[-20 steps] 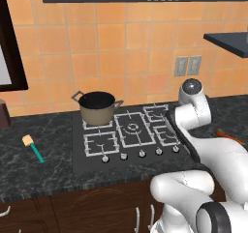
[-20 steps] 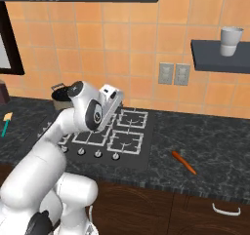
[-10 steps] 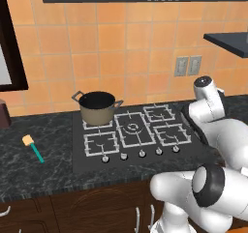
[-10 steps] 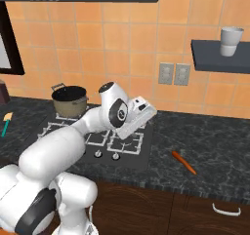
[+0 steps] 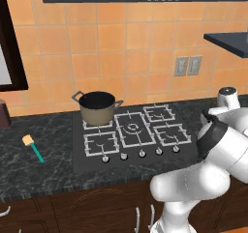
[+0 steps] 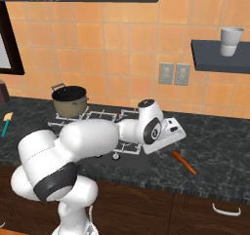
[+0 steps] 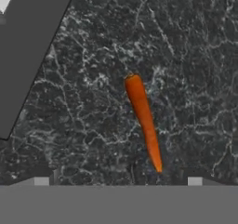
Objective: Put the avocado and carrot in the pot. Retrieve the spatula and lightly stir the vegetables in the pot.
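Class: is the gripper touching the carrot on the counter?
Apart. The hand view shows the carrot lying alone on the counter, nothing on it.

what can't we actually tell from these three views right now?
- Avocado: cannot be picked out in any view; the pot interior reads plain dark in both base views.
- Gripper jaws: in the right base view the hand is turned down over the carrot, hiding the fingers.
- Spatula: close to the right base view's left edge.
- Cup on the shelf: contents unseen; the rim is only a little below the camera.
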Tool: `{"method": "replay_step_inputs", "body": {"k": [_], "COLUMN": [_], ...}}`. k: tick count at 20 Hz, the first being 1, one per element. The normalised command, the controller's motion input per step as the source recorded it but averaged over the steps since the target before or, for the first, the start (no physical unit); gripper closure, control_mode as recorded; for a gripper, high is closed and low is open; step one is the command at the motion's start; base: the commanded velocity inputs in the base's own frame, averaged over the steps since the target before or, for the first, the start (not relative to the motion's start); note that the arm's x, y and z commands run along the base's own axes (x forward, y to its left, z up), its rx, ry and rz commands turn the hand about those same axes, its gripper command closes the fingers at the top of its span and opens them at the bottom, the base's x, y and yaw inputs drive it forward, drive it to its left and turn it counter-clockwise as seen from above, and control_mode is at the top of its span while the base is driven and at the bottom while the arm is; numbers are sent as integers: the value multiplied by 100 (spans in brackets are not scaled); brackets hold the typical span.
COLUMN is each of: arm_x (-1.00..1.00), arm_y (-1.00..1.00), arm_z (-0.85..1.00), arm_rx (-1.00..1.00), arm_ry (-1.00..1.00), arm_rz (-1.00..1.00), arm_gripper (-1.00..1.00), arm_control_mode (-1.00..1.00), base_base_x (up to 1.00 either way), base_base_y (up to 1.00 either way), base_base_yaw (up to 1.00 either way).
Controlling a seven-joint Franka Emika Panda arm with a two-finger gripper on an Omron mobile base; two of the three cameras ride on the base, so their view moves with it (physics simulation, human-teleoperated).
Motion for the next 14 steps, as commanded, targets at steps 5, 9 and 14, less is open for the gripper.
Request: {"method": "replay_step_inputs", "body": {"k": [5, 9, 14], "arm_x": [33, 34, 29], "arm_y": [-9, -13, -28], "arm_z": [-40, -49, -25], "arm_rx": [9, 6, 0], "arm_ry": [-8, -1, 0], "arm_rz": [7, 9, 1], "arm_gripper": [-100, -100, -100], "arm_control_mode": [-100, -100, -100], "base_base_x": [0, 0, 0], "base_base_y": [0, 0, 0], "base_base_yaw": [0, 0, 0]}}
